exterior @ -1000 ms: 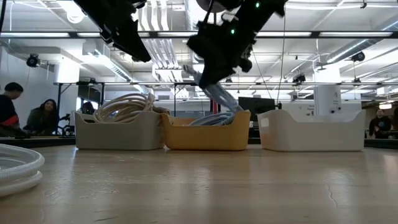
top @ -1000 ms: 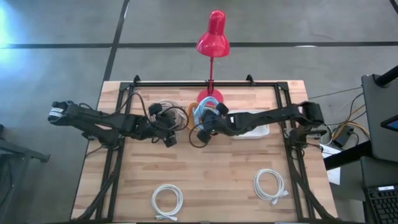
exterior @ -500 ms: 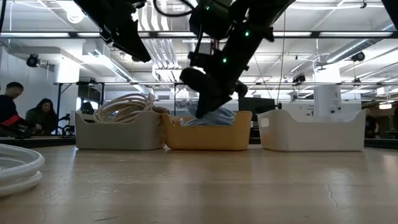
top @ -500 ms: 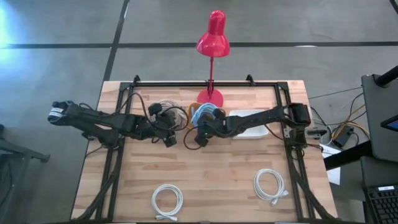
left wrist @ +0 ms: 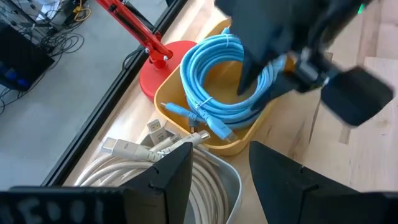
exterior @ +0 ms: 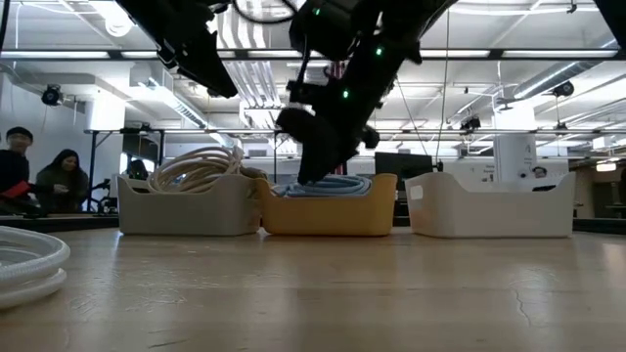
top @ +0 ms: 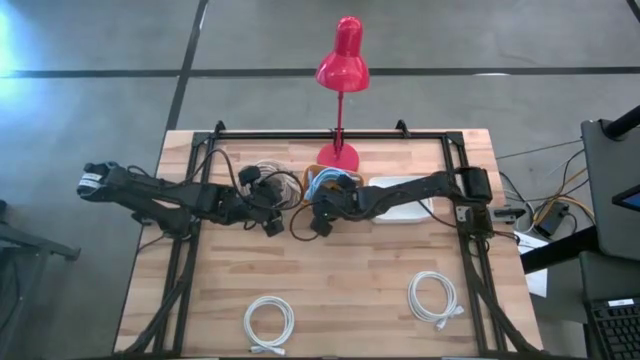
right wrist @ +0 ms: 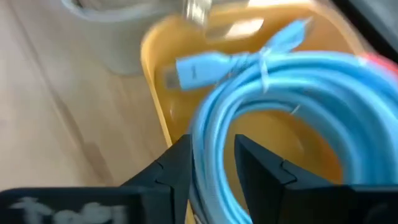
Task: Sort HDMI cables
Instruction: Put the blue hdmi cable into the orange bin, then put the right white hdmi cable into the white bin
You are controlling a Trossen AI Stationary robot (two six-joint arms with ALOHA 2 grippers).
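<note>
Light blue cable coils lie in the yellow bin, the middle bin of a row at the table's far side. Beige coils rest piled in the grey bin to its left. Two white coils lie flat on the near table. My right gripper reaches into the yellow bin, letting go of a blue coil. My left gripper hovers open over the near rim of the grey bin. My right gripper is letting go of the light blue coil's bundled strands between its two fingers, which lie across the strands on the side away from the grey bin. It comes slanting down from the table's right. The coil lies about flat in the yellow bin.
A white bin stands to the right of the yellow one. A red desk lamp rises from its base behind the bins. One of the two white coils shows at the low view's left edge. People sit in the room beyond.
My right gripper has moved down and toward the table's left into the yellow bin, carrying the blue coil. The coil hung tilted above the bin a second ago and now lies about flat inside it. The left arm has kept still.
</note>
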